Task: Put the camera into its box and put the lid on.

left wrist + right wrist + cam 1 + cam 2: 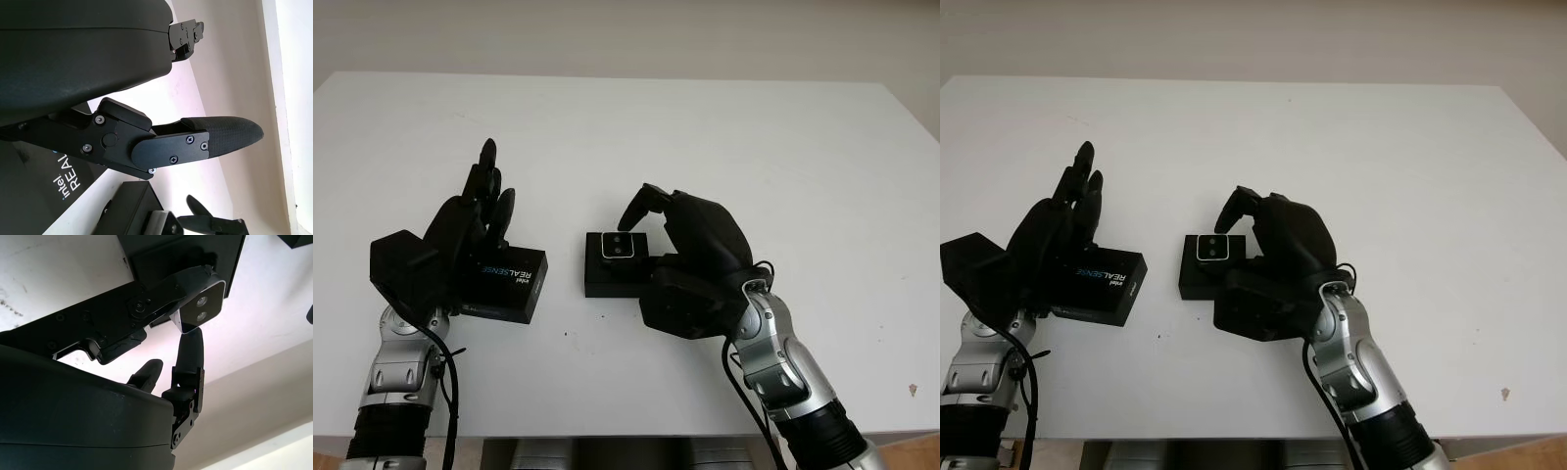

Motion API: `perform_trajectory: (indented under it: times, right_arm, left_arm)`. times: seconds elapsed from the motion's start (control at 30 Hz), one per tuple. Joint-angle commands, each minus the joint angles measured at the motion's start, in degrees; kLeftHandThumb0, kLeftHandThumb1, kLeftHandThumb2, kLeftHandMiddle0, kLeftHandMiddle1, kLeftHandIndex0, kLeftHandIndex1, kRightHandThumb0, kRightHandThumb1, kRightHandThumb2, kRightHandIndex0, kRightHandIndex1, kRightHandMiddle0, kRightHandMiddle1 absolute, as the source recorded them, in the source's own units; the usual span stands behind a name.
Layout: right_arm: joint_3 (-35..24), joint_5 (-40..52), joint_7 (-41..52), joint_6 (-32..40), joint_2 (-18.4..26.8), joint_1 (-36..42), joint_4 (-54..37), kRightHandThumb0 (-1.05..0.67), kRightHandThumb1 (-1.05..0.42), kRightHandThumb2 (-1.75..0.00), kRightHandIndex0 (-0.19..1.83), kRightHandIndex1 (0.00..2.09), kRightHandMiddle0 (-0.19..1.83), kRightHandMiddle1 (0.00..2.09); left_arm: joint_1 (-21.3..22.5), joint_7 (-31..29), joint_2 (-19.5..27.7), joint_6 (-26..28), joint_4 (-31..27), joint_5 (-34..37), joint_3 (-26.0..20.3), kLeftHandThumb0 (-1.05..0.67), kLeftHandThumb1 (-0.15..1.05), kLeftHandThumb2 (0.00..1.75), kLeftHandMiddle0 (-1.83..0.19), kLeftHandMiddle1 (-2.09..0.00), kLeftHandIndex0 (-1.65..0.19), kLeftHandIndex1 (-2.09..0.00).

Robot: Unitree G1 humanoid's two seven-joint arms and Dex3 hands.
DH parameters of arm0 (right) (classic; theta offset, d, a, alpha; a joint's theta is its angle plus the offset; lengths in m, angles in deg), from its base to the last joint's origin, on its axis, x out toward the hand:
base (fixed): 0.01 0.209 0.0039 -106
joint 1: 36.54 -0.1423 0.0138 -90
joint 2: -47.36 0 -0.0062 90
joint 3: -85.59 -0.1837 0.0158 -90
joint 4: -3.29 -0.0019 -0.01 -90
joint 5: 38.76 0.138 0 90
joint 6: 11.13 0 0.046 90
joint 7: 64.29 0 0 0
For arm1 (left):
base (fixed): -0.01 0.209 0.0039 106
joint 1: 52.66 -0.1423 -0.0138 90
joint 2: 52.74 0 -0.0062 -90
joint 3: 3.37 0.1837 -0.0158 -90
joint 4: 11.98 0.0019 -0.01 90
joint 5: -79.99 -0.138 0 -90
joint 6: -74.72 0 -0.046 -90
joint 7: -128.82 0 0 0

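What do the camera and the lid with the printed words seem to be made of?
The camera, held by the right robot hand over the box, looks like silvery metal with a dark glossy front: its edge shines. The lid, under the left robot hand, looks like matte black cardboard, with white print and sharp folded edges. Both are guesses from the look alone.

I think this is a lab or test room. I see a plain white desk (705, 137) with a bare pale wall (626, 34) behind it, and a black box lid (504, 284) with "REALSENSE" printed on it, which is tech gear.
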Motion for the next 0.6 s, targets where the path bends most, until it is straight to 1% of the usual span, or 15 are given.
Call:
perform_trajectory:
  times: [0.0, 0.37, 0.57]
  right_arm:
    - [-0.3, -0.5, 0.1, 0.2, 0.4, 0.3, -2.0, -0.35, -0.93, -0.05, 0.33, 0.60, 0.46, 1.39]
    - [0.0, -1.8, 0.4, 0.0, 0.3, 0.8, -1.8, -0.35, -0.92, -0.05, 0.35, 0.60, 0.49, 1.39]
    - [0.5, -1.9, 0.9, 0.2, 0.1, 0.6, -0.2, -0.36, -0.94, -0.06, 0.34, 0.59, 0.46, 1.43]
  left_arm:
    - [0.6, 0.0, -0.4, 0.0, 0.1, -0.1, 0.4, -0.88, 1.05, 0.58, 0.19, 0.00, 0.19, 0.00]
    - [0.3, 0.6, -0.5, 0.8, -0.6, -0.4, 0.6, -0.88, 1.05, 0.57, 0.19, 0.00, 0.19, 0.00]
    - [0.0, 0.5, -0.5, 0.8, -0.8, -0.4, 0.6, -0.88, 1.05, 0.57, 0.19, 0.00, 0.19, 0.00]
